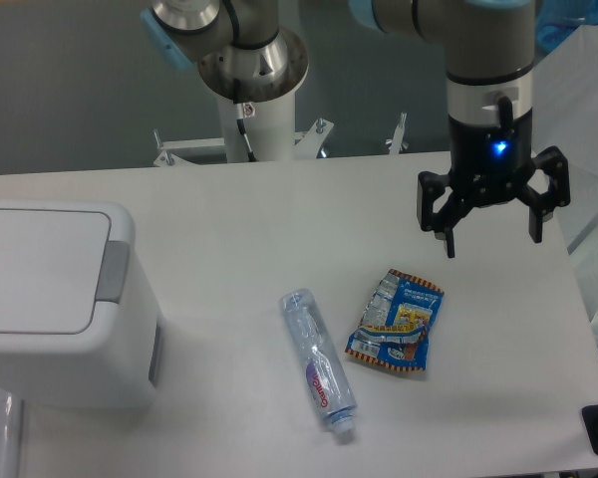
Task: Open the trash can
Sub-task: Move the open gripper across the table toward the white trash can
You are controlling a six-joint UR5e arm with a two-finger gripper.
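Camera view: the bin (55, 299) sits at the table's (279, 209) left edge, lid shut, grey tab (111, 271) facing the gripper (492, 239), which hangs wide open and empty near the right edge, probably not yet approaching.

The pincer (492, 239) hangs downward, fingers spread wide apart.

The white boxy trash can (50, 299) sits at the table's left, lid shut.
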